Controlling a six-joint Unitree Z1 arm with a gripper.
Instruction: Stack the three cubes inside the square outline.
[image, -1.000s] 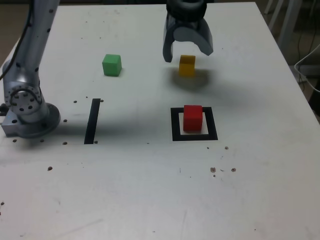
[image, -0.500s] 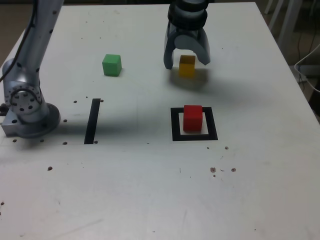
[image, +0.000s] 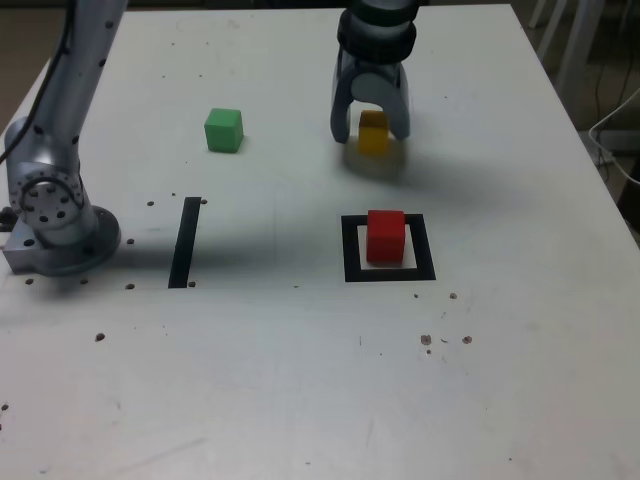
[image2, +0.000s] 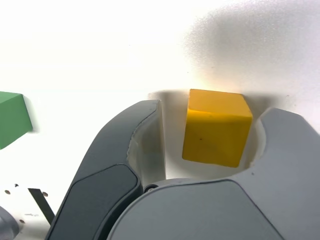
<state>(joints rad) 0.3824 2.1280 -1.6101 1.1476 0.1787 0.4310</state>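
The big white desk (image: 270, 370) holds it all. The end effector (image: 371, 130) is open around the yellow block (image: 374, 134), not squeezing it. The black square (image: 354, 273) has the red block (image: 385, 238) inside. From red, the green block (image: 224, 131) sits toward ten o'clock, yellow near twelve.

Exterior view high, facing down across the scene; wrist view close above, overlapping.
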